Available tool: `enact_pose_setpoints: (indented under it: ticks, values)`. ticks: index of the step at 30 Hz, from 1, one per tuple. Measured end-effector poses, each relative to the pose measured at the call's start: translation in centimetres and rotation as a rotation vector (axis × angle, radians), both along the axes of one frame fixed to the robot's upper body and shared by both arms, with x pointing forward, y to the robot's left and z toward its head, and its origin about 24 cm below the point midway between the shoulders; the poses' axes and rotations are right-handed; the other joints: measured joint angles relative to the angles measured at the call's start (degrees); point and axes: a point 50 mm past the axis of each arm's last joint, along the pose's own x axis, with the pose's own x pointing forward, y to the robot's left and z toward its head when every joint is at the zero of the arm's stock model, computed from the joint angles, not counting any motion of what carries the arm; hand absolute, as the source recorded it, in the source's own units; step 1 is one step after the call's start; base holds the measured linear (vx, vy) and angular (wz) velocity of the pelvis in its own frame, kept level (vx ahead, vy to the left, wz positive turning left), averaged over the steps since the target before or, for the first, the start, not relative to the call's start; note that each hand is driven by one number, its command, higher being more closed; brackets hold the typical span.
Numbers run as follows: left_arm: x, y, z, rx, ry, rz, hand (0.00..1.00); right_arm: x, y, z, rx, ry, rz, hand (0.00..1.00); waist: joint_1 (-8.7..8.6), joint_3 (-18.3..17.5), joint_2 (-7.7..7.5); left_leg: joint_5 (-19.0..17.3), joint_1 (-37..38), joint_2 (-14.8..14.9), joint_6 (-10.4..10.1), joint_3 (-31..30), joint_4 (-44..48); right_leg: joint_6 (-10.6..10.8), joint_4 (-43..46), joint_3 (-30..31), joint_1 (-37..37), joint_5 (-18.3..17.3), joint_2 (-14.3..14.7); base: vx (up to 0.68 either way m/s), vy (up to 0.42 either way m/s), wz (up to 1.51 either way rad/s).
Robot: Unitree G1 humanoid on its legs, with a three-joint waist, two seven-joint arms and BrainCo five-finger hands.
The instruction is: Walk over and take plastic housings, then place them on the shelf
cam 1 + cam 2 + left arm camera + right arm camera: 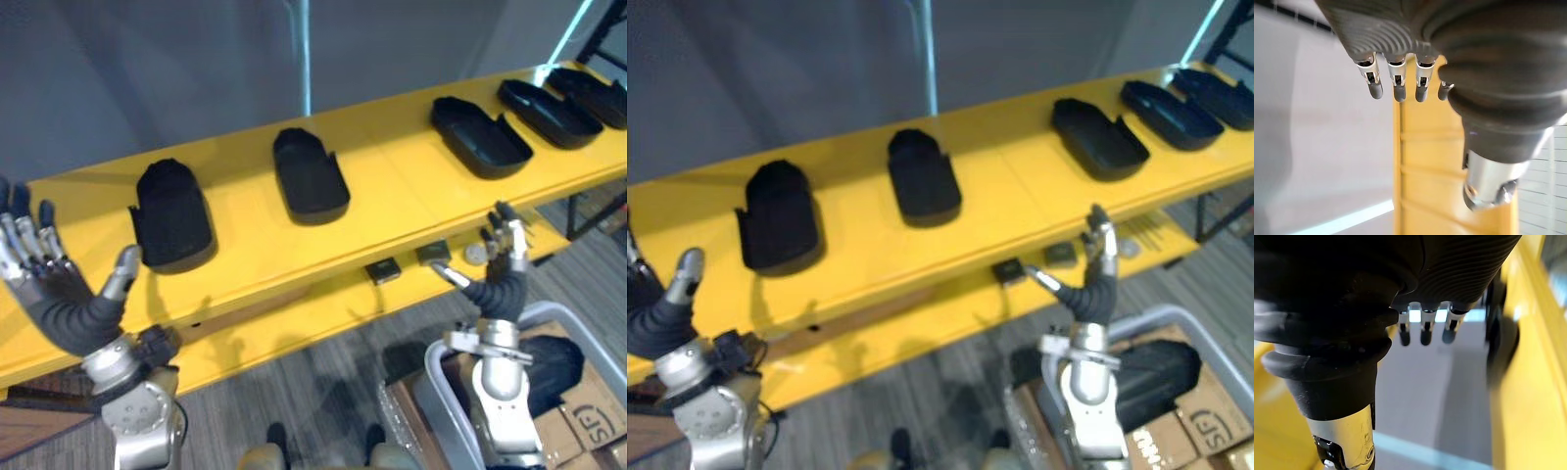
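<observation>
Several black plastic housings lie in a row on the yellow shelf (392, 186): one at the left (172, 215), one in the middle (310, 176), one to the right (479, 135), and two more at the far right (549, 111). My left hand (57, 284) is raised in front of the shelf's left end, fingers spread and empty. My right hand (500, 269) is held up before the shelf's lower level, fingers straight, holding nothing. Another black housing (1151, 370) lies in the grey bin below my right arm.
A grey bin (588, 338) holds cardboard boxes (588, 416) at the lower right. Small dark and round parts (431, 255) lie on the lower yellow level. A grey wall rises behind the shelf. Grey plank floor lies below.
</observation>
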Motion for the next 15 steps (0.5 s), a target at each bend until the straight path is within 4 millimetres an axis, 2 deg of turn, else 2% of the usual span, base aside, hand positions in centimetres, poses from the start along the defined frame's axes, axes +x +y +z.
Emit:
enact_pose_setpoints:
  ticks: [3, 4, 5, 7, 8, 9, 11, 12, 13, 14, 15]
  values:
    - [1.3, -2.3, -0.1, 0.002, 0.033, -0.148, 0.0, -2.6, -2.6, -0.9, 0.003, 0.05, -0.148, 0.0, -3.11, -0.13, -0.08, -2.14, 1.83, 0.65, -0.18, 5.6, 0.86, 0.24, -1.23, 5.31, -0.39, 1.29, 0.76, 0.04, 0.041, -0.96]
    - [1.8, -3.0, -0.4, -0.006, 0.061, -0.186, 0.0, -4.0, -3.5, -1.3, 0.002, 0.079, -0.196, 0.0, -4.69, -0.25, -0.07, -2.95, 2.67, 0.91, -0.33, 7.42, 1.11, 0.27, -1.47, 7.18, -0.42, 1.53, 1.13, 0.03, 0.024, -0.66]
    - [2.1, -3.4, -0.7, -0.006, 0.081, -0.205, 0.0, -4.8, -3.9, -1.6, 0.006, 0.097, -0.22, 0.0, -5.62, -0.53, -0.07, -3.36, 2.93, 1.09, -0.46, 8.32, 1.34, 0.3, -1.51, 8.04, -0.52, 1.54, 1.29, 0.05, 0.02, -0.8]
    - [2.9, -5.3, -1.2, -0.002, 0.137, -0.289, 0.0, -7.7, -5.2, -2.5, 0.052, 0.131, -0.31, 0.0, -8.66, -0.94, -0.09, -4.84, 4.49, 2.07, -0.93, 11.53, 1.99, 0.32, -1.52, 10.99, -0.54, 1.55, 2.18, 0.04, -0.009, -0.72]
    - [3.0, -5.8, -1.2, 0.002, 0.142, -0.31, 0.0, -8.3, -5.3, -2.7, 0.068, 0.131, -0.325, 0.0, -9.12, -0.95, -0.1, -5.11, 4.65, 2.25, -1.08, 12.32, 2.03, 0.32, -1.54, 11.72, -0.55, 1.56, 2.41, 0.01, -0.028, -0.78]
    - [3.2, -7.2, -1.1, 0.015, 0.147, -0.367, 0.0, -9.2, -5.4, -2.9, 0.129, 0.1, -0.337, 0.0, -10.05, -1.07, 0.03, -5.98, 5.59, 2.75, -1.31, 14.27, 2.37, 0.35, -1.54, 13.52, -0.56, 1.55, 3.02, 0.0, -0.018, -0.63]
    - [3.4, -7.6, -1.0, 0.012, 0.155, -0.379, 0.0, -9.0, -5.0, -2.8, 0.17, 0.068, -0.302, 0.0, -10.16, -1.26, 0.16, -6.5, 6.31, 3.04, -1.47, 15.25, 3.01, 0.41, -1.53, 14.68, -0.62, 1.59, 3.48, 0.0, -0.017, -0.46]
    - [3.6, -7.6, -1.0, 0.0, 0.168, -0.369, 0.0, -8.4, -4.0, -2.5, 0.177, 0.048, -0.245, 0.0, -10.14, -1.43, 0.43, -7.21, 6.3, 3.17, -1.53, 15.15, 4.7, 0.53, -1.38, 15.9, -0.79, 1.77, 4.0, -0.02, -0.02, -0.54]
    - [3.8, -7.1, -1.2, -0.011, 0.188, -0.341, 0.0, -7.6, -3.0, -2.3, 0.18, 0.033, -0.178, 0.0, -9.3, -1.79, 0.38, -8.15, 5.36, 3.6, -0.61, 12.24, 7.86, 0.43, -0.77, 17.81, -1.52, 1.9, 4.68, -0.02, -0.031, -1.03]
    - [3.7, -6.1, -1.8, -0.042, 0.225, -0.279, 0.0, -6.2, -1.2, -2.0, 0.182, 0.015, -0.063, 0.0, -7.54, -2.47, 0.64, -10.14, 2.95, 4.06, 2.24, 4.92, 13.5, 0.26, 0.08, 20.97, -2.67, 2.16, 5.76, -0.03, -0.021, -1.17]
    - [3.7, -5.7, -2.1, -0.058, 0.243, -0.249, 0.0, -5.5, -0.4, -1.7, 0.182, 0.0, -0.009, 0.0, -6.63, -2.76, 1.14, -11.34, 1.61, 4.15, 3.52, 1.25, 16.43, 0.3, 0.54, 22.48, -3.29, 2.26, 6.55, -0.03, 0.036, -1.58]
